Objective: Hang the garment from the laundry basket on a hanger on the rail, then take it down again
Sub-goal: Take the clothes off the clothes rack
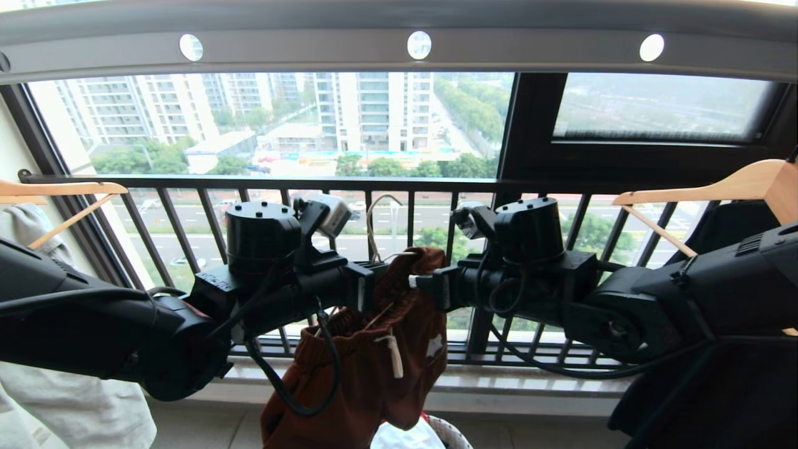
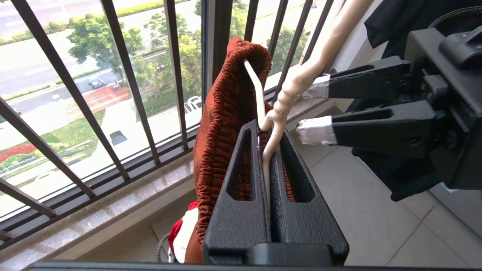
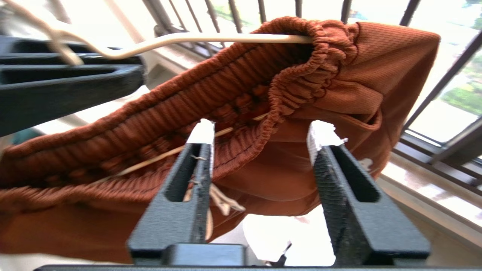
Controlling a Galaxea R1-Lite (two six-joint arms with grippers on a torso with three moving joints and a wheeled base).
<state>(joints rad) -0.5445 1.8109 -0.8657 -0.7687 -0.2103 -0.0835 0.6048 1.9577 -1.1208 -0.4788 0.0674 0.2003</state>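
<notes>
My left pincer [image 2: 270, 150] is clamped on the hanger [image 2: 278, 109]; the garment [image 1: 374, 349] is threaded on both arms of it, above the laundry basket [image 1: 452, 430]. My right pincer [image 3: 260, 137] gapes, empty. I judge hanging on the rail [image 1: 312, 56] remains.

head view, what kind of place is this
Likely a high-rise apartment balcony used for drying laundry: an overhead rail, wooden hangers, and a railing overlooking tower blocks and streets far below.
</notes>
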